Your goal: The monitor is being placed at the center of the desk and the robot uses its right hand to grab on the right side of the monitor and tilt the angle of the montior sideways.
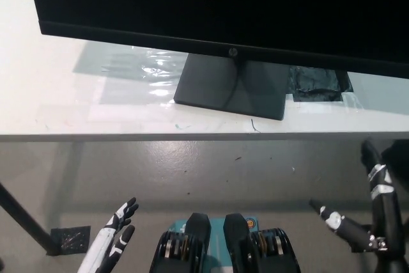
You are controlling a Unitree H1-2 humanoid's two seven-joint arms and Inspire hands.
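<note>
The monitor point(217, 4) stands on the white desk point(57, 100), its dark screen filling the top of my view and its flat base point(230, 86) resting near the desk's front edge. My right hand point(377, 187) is low at about four o'clock, below the desk edge and well apart from the screen — fingers spread, holding nothing. My left hand point(115, 238) rests at about seven o'clock, fingers apart too.

As I judge it, the main risk is the climb: my hand could strike the desk edge from underneath on the way up. The monitor's right side runs out of view at three o'clock, so I cannot see where I must grip — a blind grab might land on the screen face instead of the frame. A hard push could slide the base on the smooth top, or drag it over the clear plastic sheet point(128, 68), rather than swing the screen.

The only marking is a small round logo point(231, 51) on the bottom bezel; its letters are too small to read surely.
</note>
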